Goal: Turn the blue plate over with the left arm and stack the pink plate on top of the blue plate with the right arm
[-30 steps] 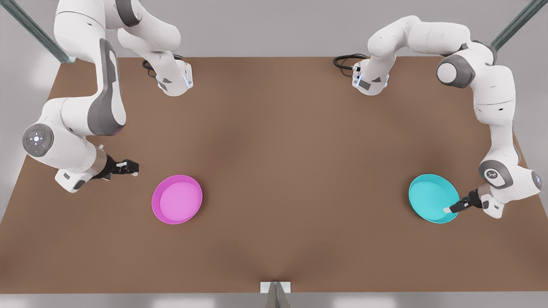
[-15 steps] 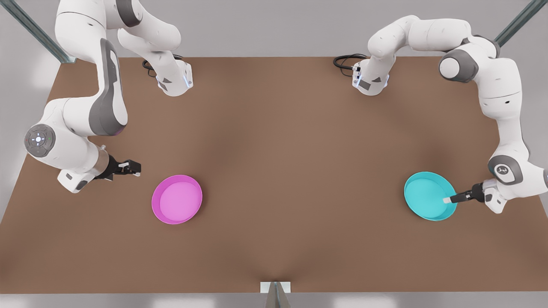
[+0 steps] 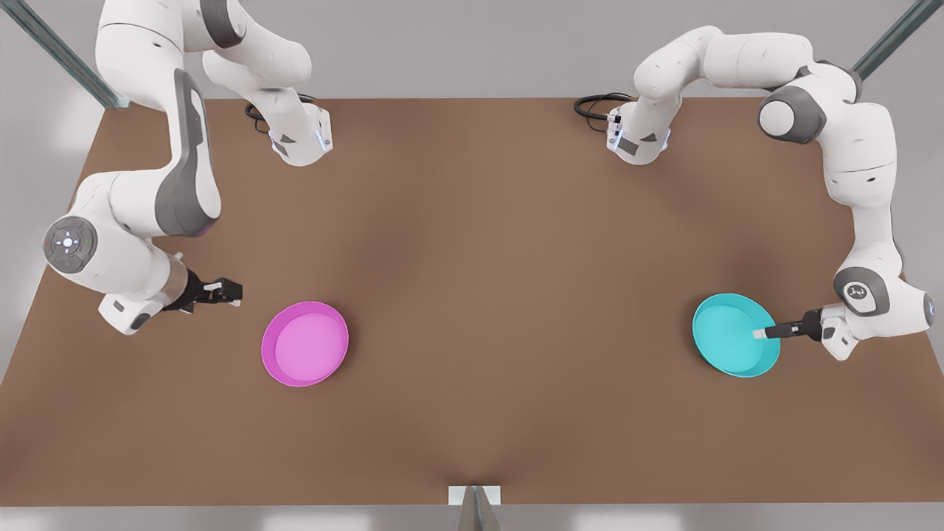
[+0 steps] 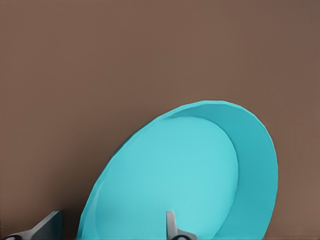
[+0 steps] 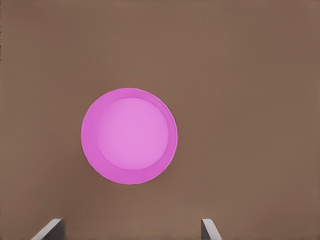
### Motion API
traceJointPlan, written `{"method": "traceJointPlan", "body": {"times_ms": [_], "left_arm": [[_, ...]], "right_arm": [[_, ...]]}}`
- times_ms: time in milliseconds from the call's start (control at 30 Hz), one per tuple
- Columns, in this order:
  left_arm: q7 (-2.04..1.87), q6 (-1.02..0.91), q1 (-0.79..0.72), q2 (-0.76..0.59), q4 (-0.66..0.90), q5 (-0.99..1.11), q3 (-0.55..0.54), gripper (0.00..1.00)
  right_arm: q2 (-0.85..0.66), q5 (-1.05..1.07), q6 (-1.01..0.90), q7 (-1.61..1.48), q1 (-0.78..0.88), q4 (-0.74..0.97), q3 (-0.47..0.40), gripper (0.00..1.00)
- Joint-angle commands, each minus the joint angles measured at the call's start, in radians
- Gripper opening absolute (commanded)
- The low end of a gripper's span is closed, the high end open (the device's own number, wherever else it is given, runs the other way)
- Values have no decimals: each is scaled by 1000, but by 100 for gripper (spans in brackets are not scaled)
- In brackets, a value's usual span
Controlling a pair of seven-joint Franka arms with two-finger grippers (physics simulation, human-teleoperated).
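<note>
The blue plate point(image 3: 726, 345) is at the front view's right, lying flat on the brown table point(image 3: 472, 243). My left gripper point(image 3: 758, 334) is open around the plate's rim, one finger inside the bowl and one outside. In the left wrist view the blue plate point(image 4: 180, 175) is seen at a slant, its rim between the fingers point(image 4: 172, 227). The pink plate point(image 3: 304, 343) lies flat and upright at the front view's left. My right gripper point(image 3: 234, 293) hovers open just left of it, apart from it. The right wrist view looks at the pink plate point(image 5: 129, 136) past the open gripper point(image 5: 132, 227).
Both arm bases point(image 3: 301, 140) stand at the table's far edge with black cables point(image 3: 597, 107) beside them. A small white bracket point(image 3: 475, 495) sits at the middle of the near edge. Bare brown tabletop lies between the two plates.
The left gripper has risen and swung toward the front view's left, shifting the blue plate slightly left. The right gripper has barely moved. The pink plate has stayed put.
</note>
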Motion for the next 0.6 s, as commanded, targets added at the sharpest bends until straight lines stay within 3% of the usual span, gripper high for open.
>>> {"method": "traceJointPlan", "body": {"times_ms": [0,167,200,267,333,567], "left_arm": [[9,0,3,0,0,28,0,99],[40,-15,6,0,0,28,0,99],[40,-21,6,-2,0,27,0,93],[30,-21,6,-2,0,27,0,66],[30,-21,6,-2,0,27,0,51],[30,-20,6,1,0,25,0,45]], "right_arm": [[0,0,1,0,0,2,0,100],[-2,-44,-8,0,-2,6,-2,100],[-2,-44,-8,0,-3,6,-2,100],[-2,-43,-8,-3,-6,25,-3,100],[0,-48,-8,-2,-6,25,-3,100],[-2,-49,-13,-2,-20,25,-5,100]]}}
